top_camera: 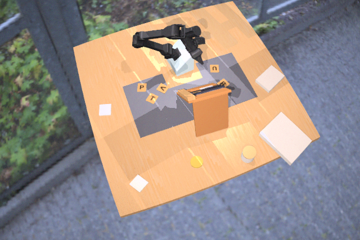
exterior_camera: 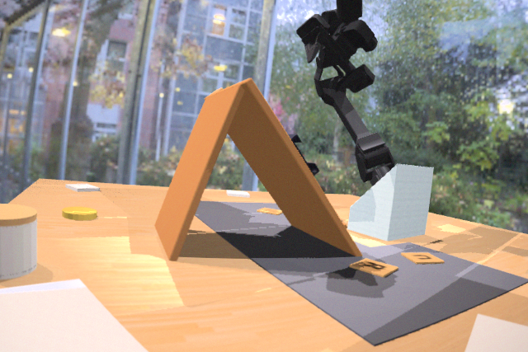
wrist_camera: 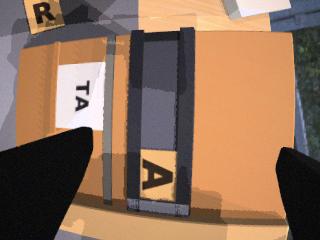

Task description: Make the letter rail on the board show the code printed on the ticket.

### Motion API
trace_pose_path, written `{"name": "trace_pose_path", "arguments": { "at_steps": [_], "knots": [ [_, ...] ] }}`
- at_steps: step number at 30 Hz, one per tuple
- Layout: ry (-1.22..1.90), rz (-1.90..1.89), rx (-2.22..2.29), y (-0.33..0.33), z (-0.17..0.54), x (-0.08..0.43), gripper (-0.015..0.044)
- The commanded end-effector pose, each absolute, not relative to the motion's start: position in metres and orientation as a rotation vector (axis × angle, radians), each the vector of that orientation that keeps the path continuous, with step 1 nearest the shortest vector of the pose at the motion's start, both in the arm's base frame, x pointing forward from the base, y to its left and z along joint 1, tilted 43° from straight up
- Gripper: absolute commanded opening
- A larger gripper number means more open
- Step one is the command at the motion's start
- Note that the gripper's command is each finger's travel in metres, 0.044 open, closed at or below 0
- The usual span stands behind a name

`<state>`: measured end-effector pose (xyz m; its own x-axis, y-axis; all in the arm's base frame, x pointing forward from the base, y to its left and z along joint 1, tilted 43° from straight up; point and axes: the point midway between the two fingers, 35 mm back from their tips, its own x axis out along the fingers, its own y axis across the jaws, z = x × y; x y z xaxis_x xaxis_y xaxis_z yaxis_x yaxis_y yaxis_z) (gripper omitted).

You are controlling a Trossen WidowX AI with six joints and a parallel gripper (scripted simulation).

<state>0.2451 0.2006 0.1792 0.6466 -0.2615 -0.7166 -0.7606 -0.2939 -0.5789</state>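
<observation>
Before us a wooden counter carries a grey mat, a tent-shaped orange board, a pale blue wedge, a yellow disc, a lidded tub and flat white pieces; we see letter tiles P and T lying on the mat

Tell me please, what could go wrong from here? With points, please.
The open fingers [top_camera: 199, 58] [exterior_camera: 311, 53] spread above the board [top_camera: 210, 115] [exterior_camera: 200, 165] [wrist_camera: 240, 125]; a low sweep might tip it.
The T tile [top_camera: 152, 98] lies near the P tile [top_camera: 142, 87], so picking it up may disturb that one.
The ticket [wrist_camera: 75, 112] reads TA and A [wrist_camera: 150, 192] is already in the rail [wrist_camera: 186, 115]; a crooked push of T could jam.
</observation>
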Motion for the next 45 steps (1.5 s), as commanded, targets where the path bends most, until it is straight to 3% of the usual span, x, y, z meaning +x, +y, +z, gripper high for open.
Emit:
{"name": "trace_pose_path", "arguments": {
  "at_steps": [1,15,29,45],
  "knots": [
    [0.837,0.622,-1.883,0.177,0.185,0.261,0.034],
    [1.012,0.684,-2.16,0.01,0.216,0.307,0.034],
    [1.509,1.295,-2.238,-0.164,0.179,0.202,0.034],
    [1.538,1.383,-2.215,-0.189,0.158,0.192,0.034]
  ]
}}
